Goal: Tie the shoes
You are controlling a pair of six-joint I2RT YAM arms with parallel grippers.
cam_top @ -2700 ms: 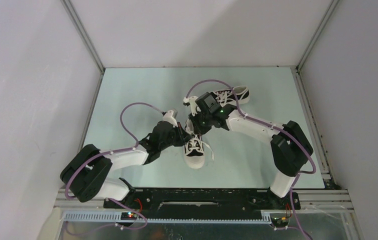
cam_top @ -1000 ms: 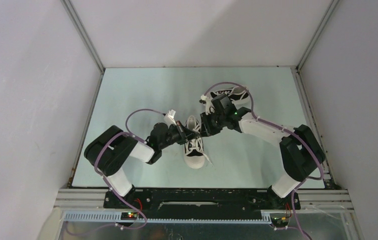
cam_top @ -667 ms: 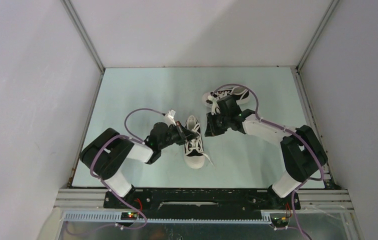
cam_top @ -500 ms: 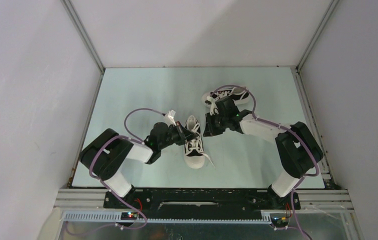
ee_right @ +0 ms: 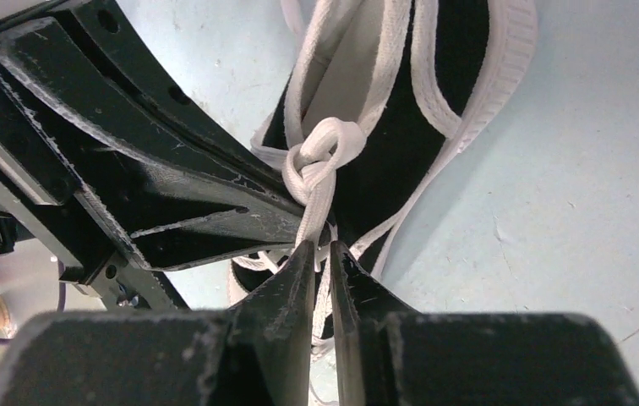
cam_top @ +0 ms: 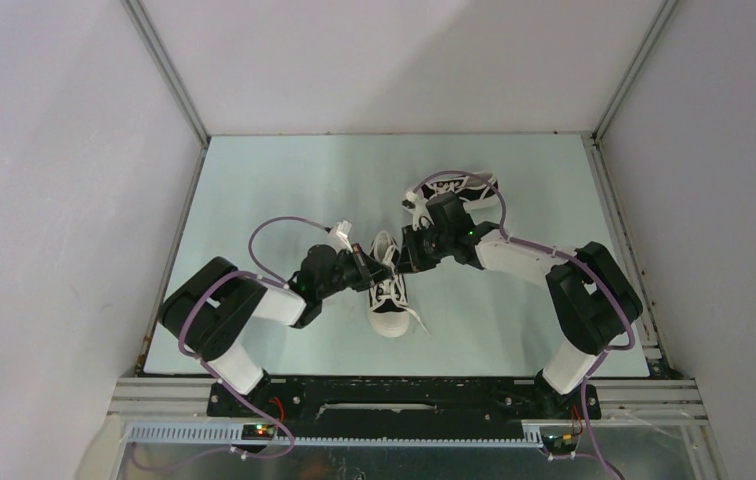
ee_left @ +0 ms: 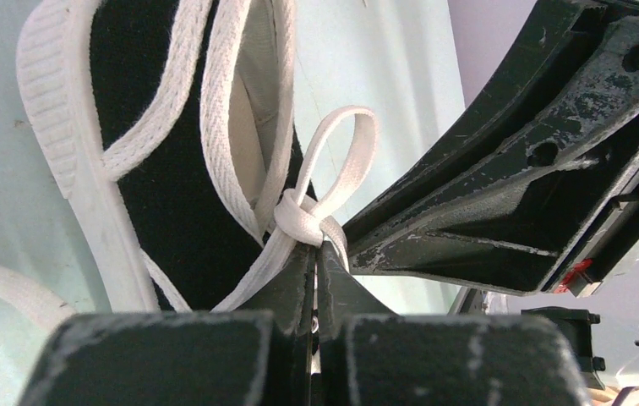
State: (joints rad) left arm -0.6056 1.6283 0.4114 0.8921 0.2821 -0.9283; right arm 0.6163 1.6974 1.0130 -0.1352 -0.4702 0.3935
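The near shoe (cam_top: 387,295) lies mid-table, its white toe cap toward the arms. My left gripper (cam_top: 367,269) is at its left side and my right gripper (cam_top: 406,259) at its right, over the laces. In the left wrist view the left gripper (ee_left: 316,247) is shut on a white lace just below a knot (ee_left: 297,224), with a small loop (ee_left: 346,156) above the black upper (ee_left: 155,194). In the right wrist view the right gripper (ee_right: 322,247) is slightly open at a lace strand below the knot (ee_right: 320,156). The second shoe (cam_top: 464,187) lies behind the right arm.
The pale green table (cam_top: 284,180) is enclosed by grey walls with metal corner rails. A loose lace end (cam_top: 416,318) trails right of the near shoe's toe. Purple cables loop over both arms. Each wrist view shows the other gripper's black finger close by (ee_left: 510,194).
My right gripper drew back to the right from the near shoe, then came in again to the laces. My left gripper stayed at the shoe while its arm folded back.
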